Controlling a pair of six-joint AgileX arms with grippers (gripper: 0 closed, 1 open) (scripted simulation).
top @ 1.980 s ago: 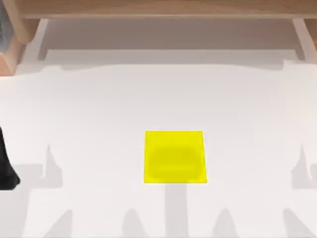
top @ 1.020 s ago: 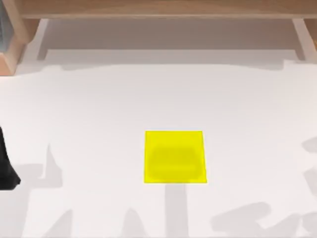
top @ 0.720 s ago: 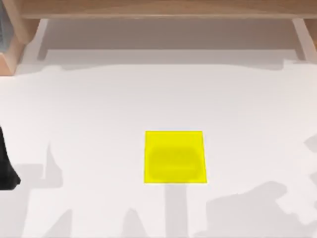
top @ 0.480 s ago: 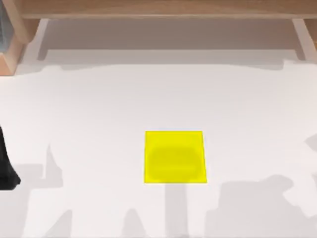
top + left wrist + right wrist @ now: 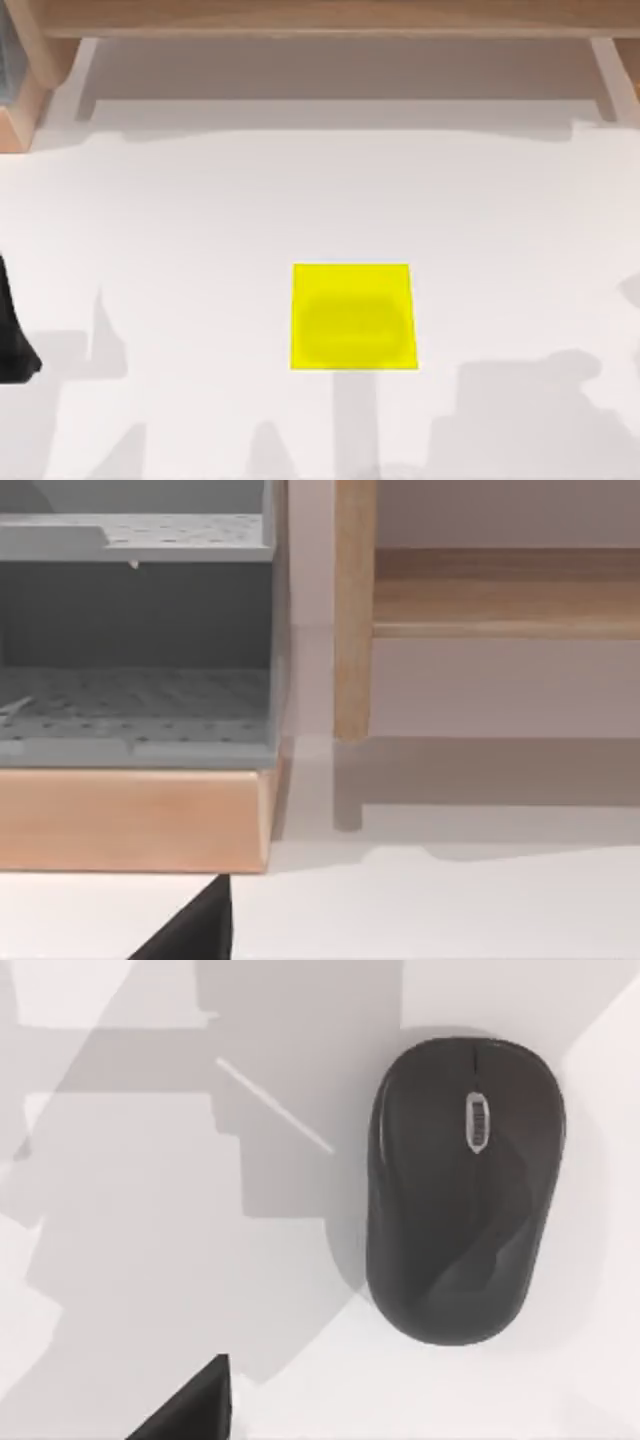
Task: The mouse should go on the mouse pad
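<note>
The mouse pad (image 5: 352,316) is a flat yellow square on the white table, a little below the middle of the top view. The mouse (image 5: 465,1190) is glossy black with a grey scroll wheel. It lies flat on the white table straight under my right wrist camera, with nothing touching it. A black corner of my right gripper (image 5: 195,1405) juts in at the picture's edge, apart from the mouse. My left arm (image 5: 12,340) stays parked at the table's left edge.
A wooden shelf frame (image 5: 320,20) runs along the back of the table, with a wooden post (image 5: 352,630) standing on the tabletop. At the back left stands a grey perforated rack (image 5: 130,710) on a wooden base. Broad grey shadows lie on the table's lower right.
The large shadow at the table's lower right has spread and shifted left toward the mouse pad. The mouse pad and the left arm have stayed put.
</note>
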